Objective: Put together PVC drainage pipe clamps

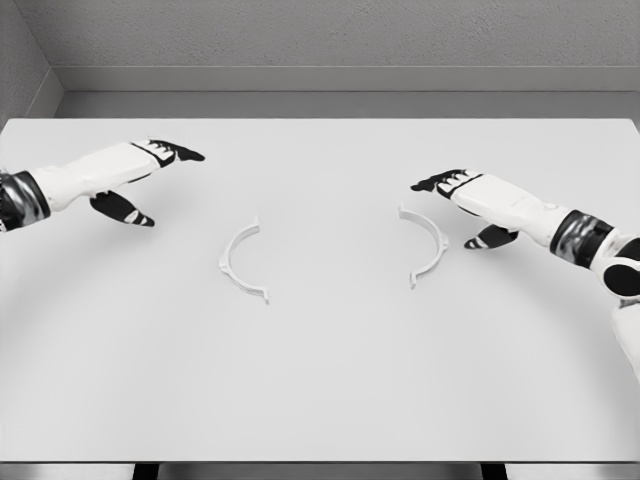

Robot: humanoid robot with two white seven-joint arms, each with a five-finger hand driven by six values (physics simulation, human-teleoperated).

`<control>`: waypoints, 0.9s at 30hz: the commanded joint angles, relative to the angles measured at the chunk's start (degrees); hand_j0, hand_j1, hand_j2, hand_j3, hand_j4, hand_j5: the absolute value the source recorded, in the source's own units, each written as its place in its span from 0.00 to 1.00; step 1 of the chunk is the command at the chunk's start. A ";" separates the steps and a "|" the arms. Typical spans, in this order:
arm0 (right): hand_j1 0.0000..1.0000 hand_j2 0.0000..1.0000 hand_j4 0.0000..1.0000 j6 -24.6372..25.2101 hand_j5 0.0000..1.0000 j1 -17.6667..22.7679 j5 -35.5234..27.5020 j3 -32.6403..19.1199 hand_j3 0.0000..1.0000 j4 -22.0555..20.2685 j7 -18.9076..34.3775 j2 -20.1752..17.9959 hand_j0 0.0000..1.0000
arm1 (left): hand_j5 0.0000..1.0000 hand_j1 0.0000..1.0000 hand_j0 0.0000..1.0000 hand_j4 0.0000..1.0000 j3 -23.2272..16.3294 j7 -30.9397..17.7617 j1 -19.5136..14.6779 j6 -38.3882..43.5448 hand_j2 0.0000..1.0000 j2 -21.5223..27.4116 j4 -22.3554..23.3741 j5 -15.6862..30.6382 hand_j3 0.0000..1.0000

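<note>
Two clamp halves (pixel 243 262) (pixel 424 246) apart mid-table (pixel 320 400), both hands' (pixel 140 170) (pixel 470 195) fingers released, outside them

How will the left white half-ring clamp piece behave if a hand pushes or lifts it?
The thin white half-ring clamp piece lies flat on the white table, so it will probably slide, not roll. Its slender band looks light, perhaps slightly springy. Low profile likely makes pinching awkward.

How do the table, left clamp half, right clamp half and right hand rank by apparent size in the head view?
1. Table, by far.
2. Right hand.
3. Left clamp half and right clamp half: look alike, mirrored arcs, no ranking.
</note>
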 commanded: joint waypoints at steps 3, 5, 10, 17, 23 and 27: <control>0.99 0.99 0.99 0.17 0.99 -0.09 -0.36 0.02 0.99 0.15 -0.03 0.84 0.99 | 1.00 1.00 1.00 1.00 -0.01 -0.06 0.26 0.13 1.00 -0.27 -0.29 0.26 1.00; 0.99 0.99 0.99 0.17 0.99 -0.17 -0.19 0.02 0.99 0.32 -0.03 1.10 0.99 | 1.00 1.00 1.00 1.00 0.08 -0.06 0.53 0.13 1.00 -0.45 -0.29 0.26 1.00; 0.99 0.99 0.99 0.17 0.99 -0.35 0.08 0.02 0.99 1.73 -0.03 1.19 0.99 | 1.00 1.00 1.00 1.00 0.16 -0.06 1.85 0.13 1.00 -1.07 0.15 0.09 1.00; 0.99 0.99 0.99 0.17 0.99 -1.05 0.16 0.02 0.99 3.84 -0.03 1.19 0.99 | 1.00 1.00 1.00 1.00 0.43 -0.06 3.08 0.13 1.00 -1.15 -0.11 0.09 1.00; 0.99 0.99 0.99 0.17 0.99 -1.41 0.16 0.28 0.99 3.66 -0.03 2.25 0.99 | 1.00 1.00 1.00 1.00 0.08 -0.14 3.25 0.13 1.00 -3.61 -0.47 -0.17 1.00; 0.99 0.99 0.99 0.17 0.99 -1.49 0.16 0.37 0.99 3.84 -0.03 2.42 0.99 | 1.00 1.00 1.00 1.00 -0.19 -0.14 3.25 0.13 1.00 -4.23 -0.55 -0.17 1.00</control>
